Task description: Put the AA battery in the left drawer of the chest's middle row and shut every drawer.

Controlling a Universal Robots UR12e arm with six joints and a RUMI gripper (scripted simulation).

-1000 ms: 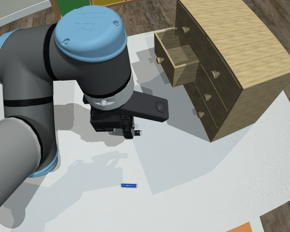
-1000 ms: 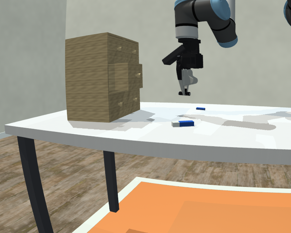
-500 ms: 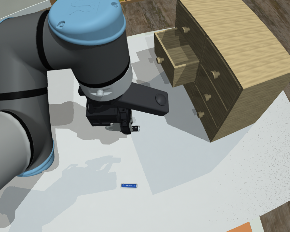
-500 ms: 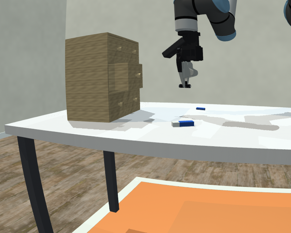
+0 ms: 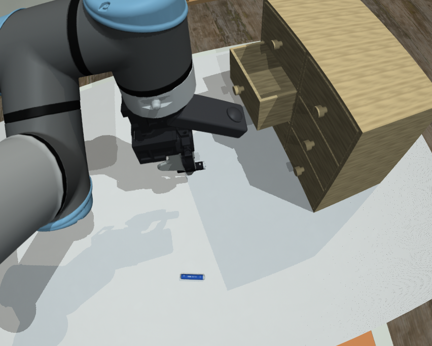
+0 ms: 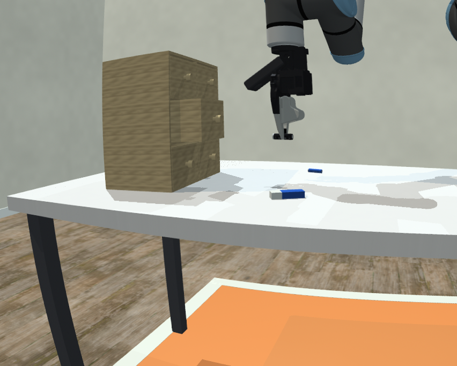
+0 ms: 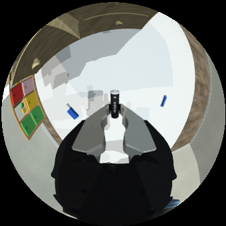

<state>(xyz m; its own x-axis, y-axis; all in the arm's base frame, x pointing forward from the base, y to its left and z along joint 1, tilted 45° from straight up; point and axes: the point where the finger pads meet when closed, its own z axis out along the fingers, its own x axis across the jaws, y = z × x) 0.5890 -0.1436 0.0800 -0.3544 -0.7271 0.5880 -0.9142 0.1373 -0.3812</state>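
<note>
Dark grey arm (image 5: 151,54) (image 6: 312,7), glossy blue caps (image 5: 137,14) (image 6: 347,57), black bands, pale grey collar (image 5: 162,99) (image 6: 285,36)

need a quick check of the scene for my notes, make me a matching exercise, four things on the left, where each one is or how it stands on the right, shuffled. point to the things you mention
1. black battery (image 5: 200,165) (image 6: 288,136) (image 7: 114,104)
2. blue battery (image 5: 192,276) (image 6: 315,170) (image 7: 163,101)
3. left middle drawer (image 5: 276,97) (image 6: 212,120)
4. left top drawer (image 5: 284,54)

A. lying on the table
B. pulled out
C. shut
D. between the gripper's fingers

1-D, 2-A, 3-B, 4-C
</note>
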